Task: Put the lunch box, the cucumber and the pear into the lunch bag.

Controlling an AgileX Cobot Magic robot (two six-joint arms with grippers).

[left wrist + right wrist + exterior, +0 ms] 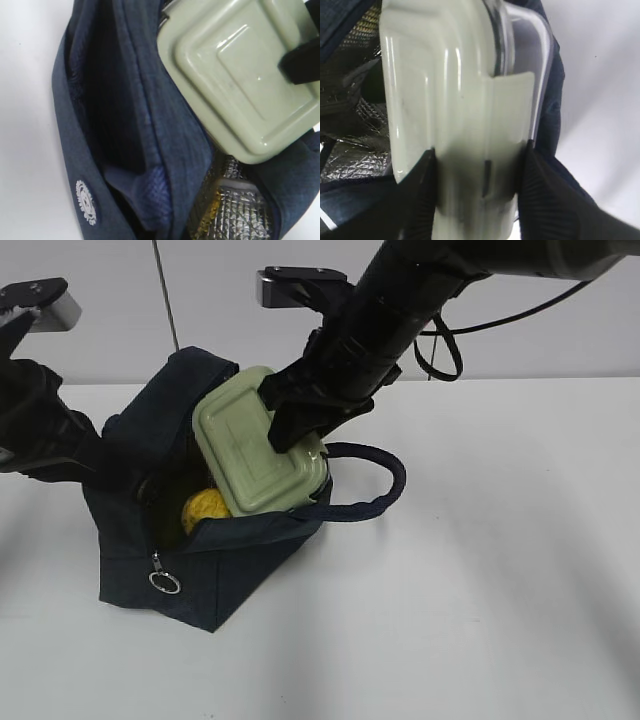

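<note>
The lunch box (pixel 255 450), with its sage-green lid, hangs tilted in the mouth of the navy lunch bag (pixel 200 580). My right gripper (pixel 285 415) is shut on its upper end. In the right wrist view the gripper (pixel 477 152) clamps the lid and glass of the box (pixel 460 90) between two black fingers. The yellow pear (pixel 205 510) lies inside the bag under the box. The cucumber is hidden. My left gripper (pixel 125 475) is at the bag's left wall, which is bunched and drawn toward it. The left wrist view shows the box (pixel 240 75) over the silvery lining (pixel 240 215).
The bag's loop handle (pixel 385 480) sticks out to the right, and the metal ring pull (pixel 165 582) hangs at the front. The bag stands on a white table (pixel 480 590) in front of a pale wall.
</note>
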